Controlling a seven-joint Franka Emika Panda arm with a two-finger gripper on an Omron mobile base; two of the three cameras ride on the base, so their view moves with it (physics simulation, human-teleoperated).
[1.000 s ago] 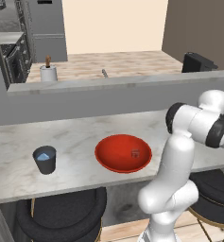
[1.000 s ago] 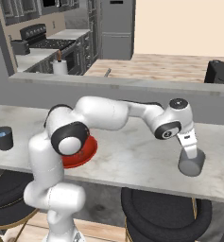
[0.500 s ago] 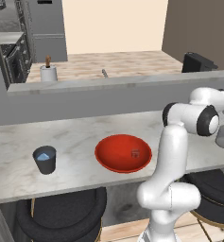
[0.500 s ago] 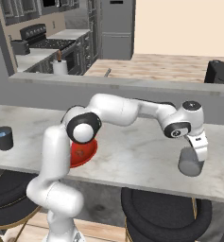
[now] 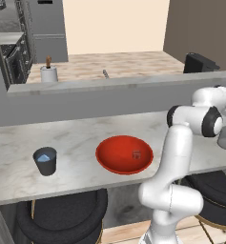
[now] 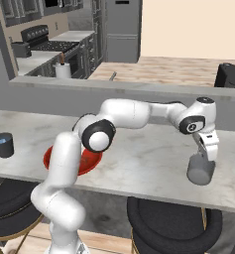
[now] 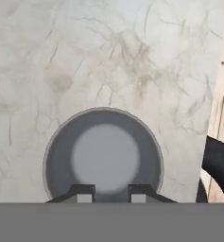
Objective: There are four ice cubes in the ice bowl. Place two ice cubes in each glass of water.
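A glossy red, wide, shallow bowl [image 5: 124,155] is seen at the near edge of the long pale marble counter [image 5: 76,138], about midway along it. One small translucent ice cube [image 5: 136,154] is visible inside the bowl, toward its right side. A dark slate-grey tapered tumbler [image 5: 45,161] with bluish contents is placed toward the counter's left end, well apart from the bowl, with bare marble between them. A lighter grey tapered tumbler [image 6: 201,168] is set near the right end, close to the front edge, with open marble to its left. The two-finger gripper [image 6: 210,155] is held directly above this tumbler's mouth; its dark fingertips [image 7: 83,193] are seen a narrow gap apart. Whether anything is pinched between them cannot be told. The counter's front edge lies close beside the tumbler.
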